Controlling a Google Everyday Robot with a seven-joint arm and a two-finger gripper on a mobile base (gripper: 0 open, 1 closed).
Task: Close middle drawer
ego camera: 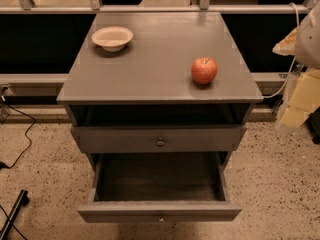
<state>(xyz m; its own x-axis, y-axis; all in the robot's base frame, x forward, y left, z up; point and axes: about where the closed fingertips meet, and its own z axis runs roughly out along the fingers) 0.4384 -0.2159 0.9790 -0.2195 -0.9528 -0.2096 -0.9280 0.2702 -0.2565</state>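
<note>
Pushing mid drawer (160, 211) front centrally toward 12 o'clock avoids skewing. Gripper (299, 104) at 3 o'clock, well apart; open

This looks like a lab-like test space: a lone grey cabinet (160, 59) on a speckled floor (280, 174), loose cables (31, 126) at left, a metal railing (150, 8) behind. The gripper (296, 109) hangs at the right edge.

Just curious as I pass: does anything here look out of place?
Yes. The middle drawer is pulled far out, its dark inside exposed; the top drawer seems slightly out too. The apple and bowl sit normally on top. The claw is at the right edge, clear of the cabinet.
</note>
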